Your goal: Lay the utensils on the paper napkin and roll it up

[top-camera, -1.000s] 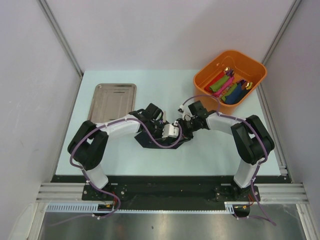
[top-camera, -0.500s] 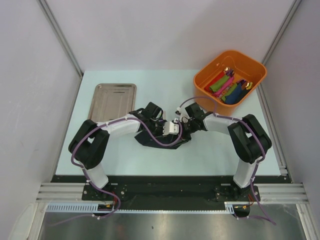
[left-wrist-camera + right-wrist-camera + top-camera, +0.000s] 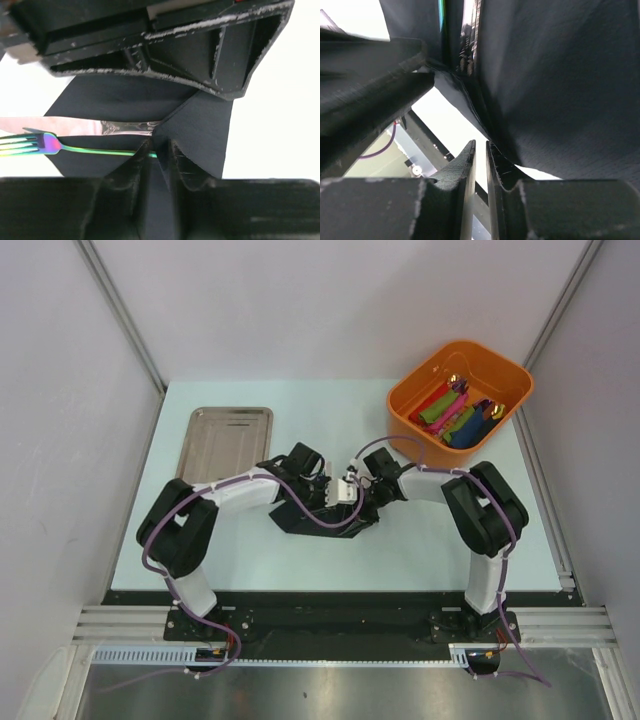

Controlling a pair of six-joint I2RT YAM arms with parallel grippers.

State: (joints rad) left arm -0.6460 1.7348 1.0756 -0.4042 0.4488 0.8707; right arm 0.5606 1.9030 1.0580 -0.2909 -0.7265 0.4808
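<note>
my left tool (image 3: 160, 146) is narrow at the flap folded over the handles. my right tool (image 3: 480, 147) is narrow against the paper napkin (image 3: 125, 99). whether either pinches paper i cannot tell. the fork (image 3: 45, 144) and knife (image 3: 75, 126) lie side by side on it, midway across the desk (image 3: 270, 125). i judge the flap could spring open if let go, or a dragged fold could skew the cutlery or tear the paper.

No readable text, label, brand or number anywhere.

Iridescent utensils (image 3: 60, 126) lie on the black paper napkin (image 3: 120, 100) — corner folded over handles.
</note>
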